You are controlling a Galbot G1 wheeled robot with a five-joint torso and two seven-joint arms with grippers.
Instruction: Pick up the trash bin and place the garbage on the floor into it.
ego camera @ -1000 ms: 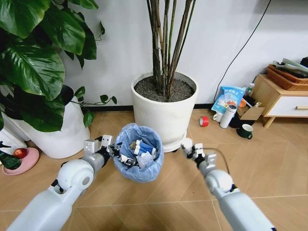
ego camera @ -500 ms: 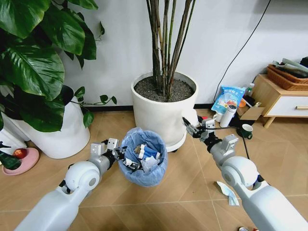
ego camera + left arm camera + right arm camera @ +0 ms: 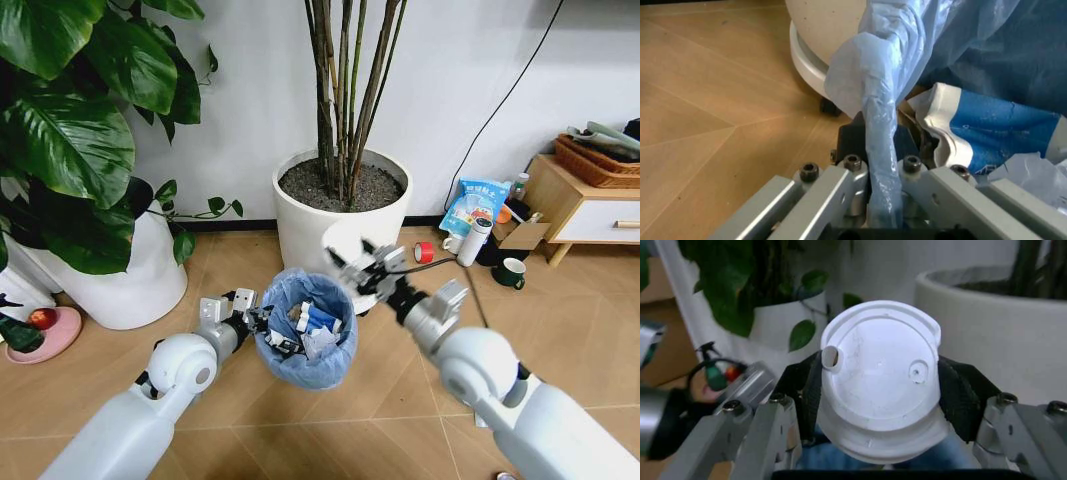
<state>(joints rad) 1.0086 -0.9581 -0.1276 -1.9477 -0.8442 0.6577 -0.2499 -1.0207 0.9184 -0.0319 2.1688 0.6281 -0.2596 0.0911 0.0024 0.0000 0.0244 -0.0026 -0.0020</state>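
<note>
White round lid (image 3: 879,382) pinched between right gripper (image 3: 350,262) pads, held above far rim of trash bin (image 3: 305,340). Lid looks light, stiff, smooth; edge grip suits it. Left gripper (image 3: 877,170) pinches bin's soft blue bag rim; bin holds scraps already. Big plant pot (image 3: 345,225) just behind.

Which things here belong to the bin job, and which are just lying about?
Belong to the job:
trash bin, rim clamped by the left gripper
white round disc, held by the right gripper above the bin
scraps inside the bin

Just lying about:
red tape roll
white bottle
green mug
plant pots
</note>
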